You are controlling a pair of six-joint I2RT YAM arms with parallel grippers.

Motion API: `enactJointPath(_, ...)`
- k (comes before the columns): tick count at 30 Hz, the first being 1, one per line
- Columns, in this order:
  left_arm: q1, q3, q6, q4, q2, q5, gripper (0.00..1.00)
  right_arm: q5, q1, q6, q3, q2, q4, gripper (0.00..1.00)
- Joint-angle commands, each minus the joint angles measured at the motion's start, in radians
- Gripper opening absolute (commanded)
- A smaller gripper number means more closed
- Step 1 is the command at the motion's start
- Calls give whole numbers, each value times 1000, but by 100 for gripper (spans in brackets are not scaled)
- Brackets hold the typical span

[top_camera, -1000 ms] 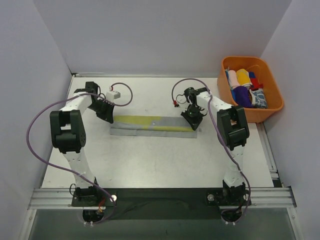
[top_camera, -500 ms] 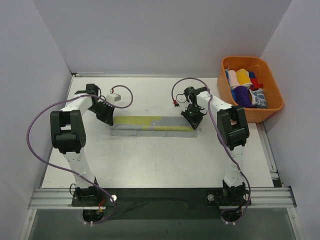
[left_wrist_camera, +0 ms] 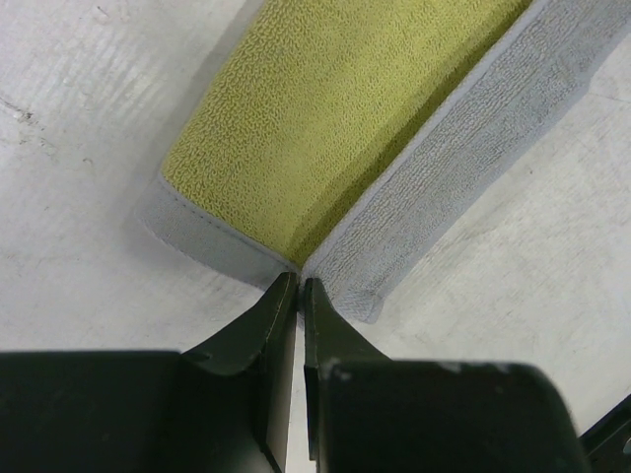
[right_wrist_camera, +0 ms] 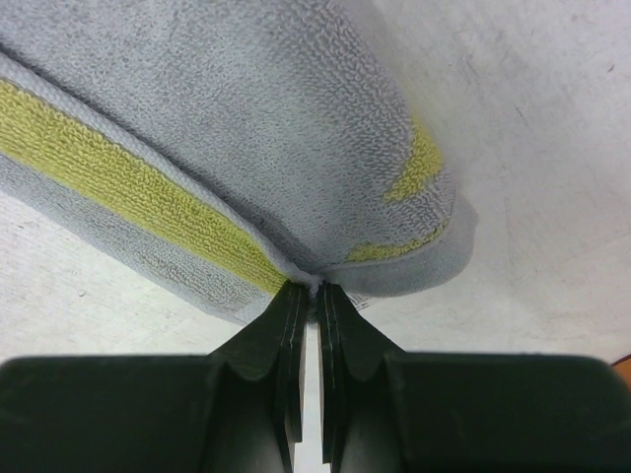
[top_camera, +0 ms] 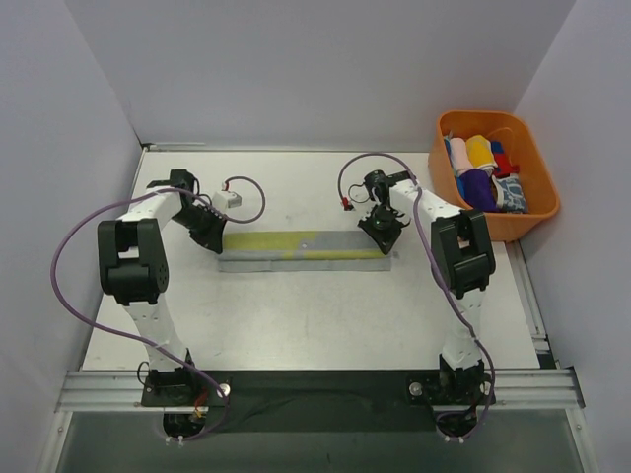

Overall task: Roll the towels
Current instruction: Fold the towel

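From above, the yellow-green towel [top_camera: 306, 251] lies as a long strip across the middle of the table [top_camera: 296, 325], between the two arms. Compared with a second ago its yellow band looks narrower, and the left gripper [top_camera: 210, 235] has crept slightly nearer, while the right gripper [top_camera: 380, 235] has barely shifted. I judge this a lengthwise fold being tidied before any rolling starts. The orange basket [top_camera: 537, 177] of other cloths sits well apart at the far right. On the left wrist, the fingers are nearly pressed together, pinching the grey hem where it meets looped yellow terry. On the right wrist, the fingers nip the other end, where soft grey pile bulges over a thin yellow stripe, rounded and limp.
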Motion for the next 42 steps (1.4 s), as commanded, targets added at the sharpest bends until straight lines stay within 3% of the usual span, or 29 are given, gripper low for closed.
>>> enactJointPath(1,3,7,84,-52,-55,52,11,13,4,-30,-26,-82,-50,2)
enactJointPath(8,4,-14,178,-95,-87,69,25,6,0,-83,-99,-125,-47,11)
enactJointPath(14,4,-16,264,-175,-88,101,35,-39,0,-120,-150,-176,-50,26)
enactJointPath(19,6,-40,371,-251,-108,107,36,-73,-2,-190,-230,-231,-53,35)
enactJointPath(20,6,-42,388,-276,-110,106,36,-73,-2,-200,-244,-249,-53,42)
enactJointPath(22,9,-34,425,-307,-117,107,36,-76,-3,-217,-270,-266,-56,46)
enactJointPath(26,36,13,485,-408,-137,153,37,-149,-34,-218,-242,-318,-130,46)
enactJointPath(30,40,73,350,-371,-124,222,37,-252,-80,-91,-140,-299,-159,42)
enactJointPath(33,18,67,118,-227,-95,244,34,-287,-83,35,-52,-205,-187,31)
enactJointPath(38,-17,-22,-194,90,-99,127,34,-268,-80,173,-18,-75,-170,28)
enactJointPath(42,-8,-13,-344,190,-33,49,34,-185,-83,226,-5,-1,-127,28)
